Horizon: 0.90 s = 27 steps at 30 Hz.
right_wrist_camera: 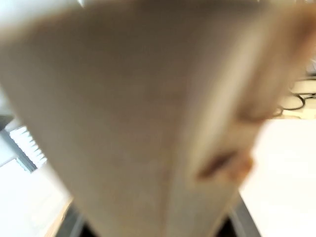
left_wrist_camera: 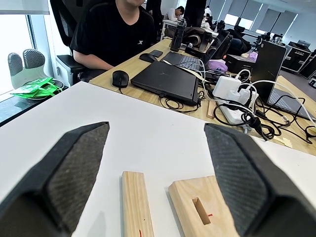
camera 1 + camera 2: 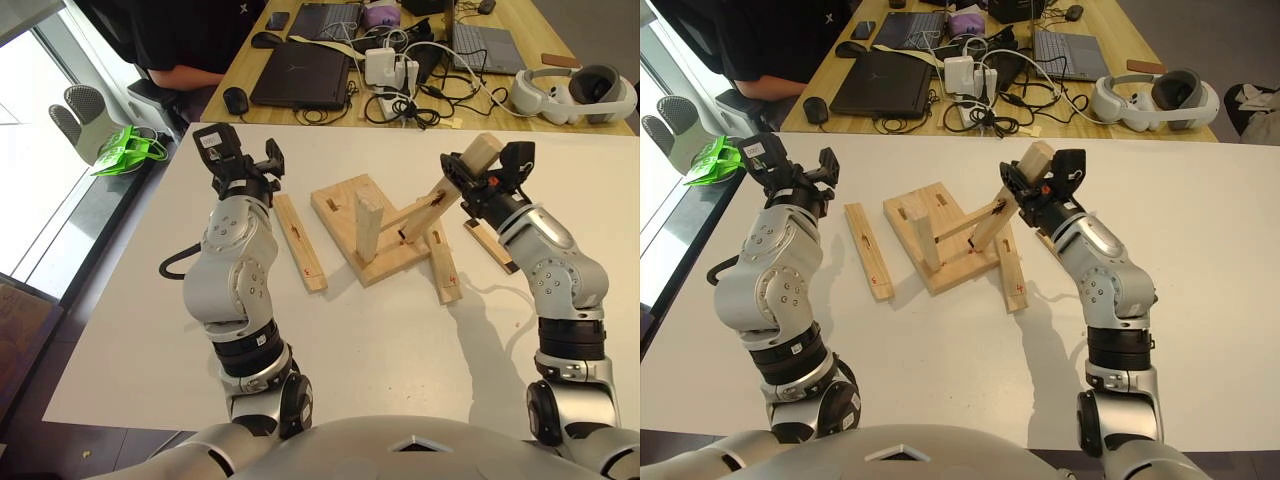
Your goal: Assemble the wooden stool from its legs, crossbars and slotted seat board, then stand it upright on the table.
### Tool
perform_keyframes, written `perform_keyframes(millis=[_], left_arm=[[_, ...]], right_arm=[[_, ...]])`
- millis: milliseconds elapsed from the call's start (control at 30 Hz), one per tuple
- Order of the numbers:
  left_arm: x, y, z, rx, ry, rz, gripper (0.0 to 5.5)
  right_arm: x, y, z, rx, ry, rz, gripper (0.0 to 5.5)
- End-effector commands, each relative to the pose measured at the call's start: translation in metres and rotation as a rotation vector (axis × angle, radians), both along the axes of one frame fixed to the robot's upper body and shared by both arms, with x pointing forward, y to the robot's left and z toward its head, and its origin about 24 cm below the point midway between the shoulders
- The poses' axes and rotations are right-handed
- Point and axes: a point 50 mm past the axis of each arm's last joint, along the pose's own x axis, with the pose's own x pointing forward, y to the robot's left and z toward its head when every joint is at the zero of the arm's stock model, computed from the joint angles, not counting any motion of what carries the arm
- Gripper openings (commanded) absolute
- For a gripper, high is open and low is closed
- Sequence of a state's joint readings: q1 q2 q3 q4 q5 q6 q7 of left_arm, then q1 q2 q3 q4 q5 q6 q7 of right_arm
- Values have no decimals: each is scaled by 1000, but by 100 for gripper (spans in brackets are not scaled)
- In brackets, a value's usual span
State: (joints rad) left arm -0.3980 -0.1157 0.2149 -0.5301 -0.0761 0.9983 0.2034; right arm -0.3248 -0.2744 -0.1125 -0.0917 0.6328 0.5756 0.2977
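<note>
Pale wooden square leg point(image 3: 487, 150) clamped tilted in my right gripper point(image 3: 480, 172), by flat slotted wooden seat board point(image 3: 340, 200); left gripper point(image 3: 243, 152) wide open, empty.

The light is bright and even across the white desk point(image 3: 400, 340), and I take it as daylight from the window point(image 2: 15, 49) beyond the left edge. Shadows under the wooden pieces point(image 3: 300, 245) stay faint and soft. The wooden leg point(image 1: 148, 123) fills the right wrist view, blurred. The left end effector point(image 2: 157, 127) pads point(image 2: 74, 168) look sharp.
</note>
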Motion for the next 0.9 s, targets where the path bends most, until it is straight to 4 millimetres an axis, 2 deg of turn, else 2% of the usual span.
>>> perform_keyframes(millis=[33, 133, 233, 333, 467, 500, 800, 900], left_arm=[[2, 2, 2, 12, 8, -9, 355], [3, 3, 3, 17, 8, -10, 355], [2, 3, 2, 16, 9, -6, 355], [2, 2, 2, 12, 8, -9, 355], [3, 1, 2, 11, 6, -10, 355], [3, 1, 2, 10, 6, -11, 355], [3, 1, 4, 9, -2, -10, 355], [2, 3, 5, 9, -4, -5, 355]], right_arm=[[-10, -2, -34, -81, 153, -43, 110], [-15, 3, -38, -165, 134, -22, 110], [-17, 10, -33, -212, 87, 16, 110], [-16, 12, -28, -207, 57, 25, 179], [-13, 10, -27, -211, 60, -2, 251], [-13, 9, -27, -208, 63, -8, 255], [-5, 3, 9, 142, 7, -64, 255], [-5, -4, 28, 209, -46, -70, 255]])
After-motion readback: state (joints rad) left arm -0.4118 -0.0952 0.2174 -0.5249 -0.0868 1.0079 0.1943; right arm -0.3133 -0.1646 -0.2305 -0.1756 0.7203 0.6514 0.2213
